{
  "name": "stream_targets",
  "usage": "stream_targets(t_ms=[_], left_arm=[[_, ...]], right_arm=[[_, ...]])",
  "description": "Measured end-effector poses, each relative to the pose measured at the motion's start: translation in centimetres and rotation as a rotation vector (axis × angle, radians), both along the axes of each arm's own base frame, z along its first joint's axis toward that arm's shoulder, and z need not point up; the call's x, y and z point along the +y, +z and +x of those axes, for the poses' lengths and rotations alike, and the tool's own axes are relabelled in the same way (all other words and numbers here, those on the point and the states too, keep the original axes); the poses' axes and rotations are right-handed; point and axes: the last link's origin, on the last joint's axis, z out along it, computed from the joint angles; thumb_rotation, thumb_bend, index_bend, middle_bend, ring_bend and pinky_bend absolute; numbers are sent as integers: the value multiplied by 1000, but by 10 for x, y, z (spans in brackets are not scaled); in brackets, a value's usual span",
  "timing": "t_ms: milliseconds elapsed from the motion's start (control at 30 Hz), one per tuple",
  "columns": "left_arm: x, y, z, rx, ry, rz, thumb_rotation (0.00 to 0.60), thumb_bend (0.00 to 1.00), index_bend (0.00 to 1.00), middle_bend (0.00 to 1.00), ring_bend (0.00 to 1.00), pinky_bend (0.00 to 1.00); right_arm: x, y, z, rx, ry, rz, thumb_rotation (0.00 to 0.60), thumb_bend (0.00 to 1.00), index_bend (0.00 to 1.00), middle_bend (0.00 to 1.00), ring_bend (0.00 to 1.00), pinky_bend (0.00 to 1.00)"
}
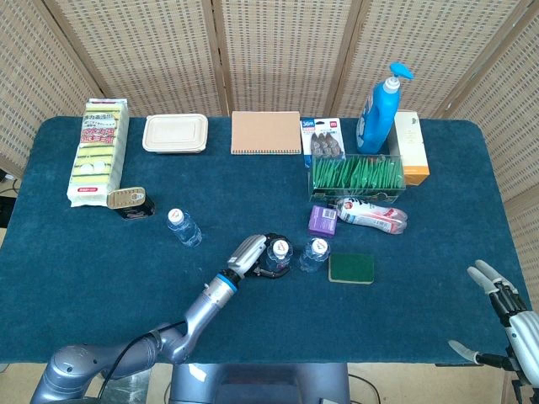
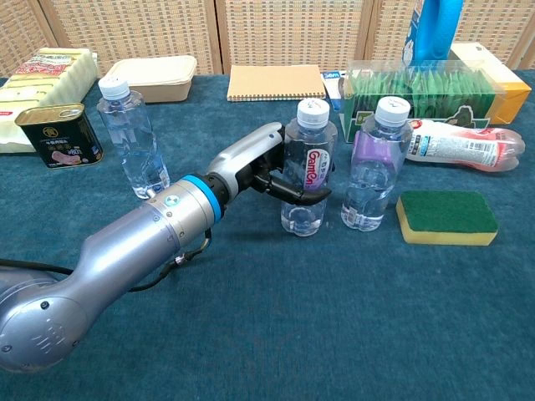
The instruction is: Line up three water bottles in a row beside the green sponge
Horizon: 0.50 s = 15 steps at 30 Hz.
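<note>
Head view: left robot hand [image 1: 250, 252] grasps middle bottle [image 1: 279, 252], upright on table [image 1: 84, 252], just beside second bottle [image 1: 315, 252] near green sponge [image 1: 351, 268]. Third bottle [image 1: 180, 225] well apart. Right robot hand [image 1: 497, 296] released, fingers spread.

Chest view: left robot hand [image 2: 266, 163] wraps middle bottle [image 2: 307, 167]; second bottle [image 2: 373, 163] beside green sponge [image 2: 445, 218].

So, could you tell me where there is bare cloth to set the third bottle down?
Bare cloth lies left of the held bottle, between it and the lone bottle. Beyond the green sponge, pouches and boxes crowd.
</note>
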Motion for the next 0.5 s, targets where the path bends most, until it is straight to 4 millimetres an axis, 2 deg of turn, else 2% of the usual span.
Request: stream_targets(t_ms=[33, 133, 333, 500], left_arm=[[0, 0, 0, -1, -2, 2, 600, 316, 264, 275, 198, 354], [1, 0, 1, -3, -9, 5, 600, 309, 126, 147, 127, 328], [2, 2, 2, -2, -22, 23, 600, 285, 12, 62, 86, 315], [1, 5, 0, -7, -31, 38, 600, 250, 0, 0, 31, 288]], right_arm=[[0, 0, 0, -1, -2, 0, 600, 0, 50, 0, 0, 7], [-1, 1, -1, -2, -3, -4, 600, 0, 50, 0, 0, 7], [0, 2, 0, -5, -2, -6, 600, 0, 50, 0, 0, 7], [0, 2, 0, -6, -1, -7, 600, 0, 50, 0, 0, 7]])
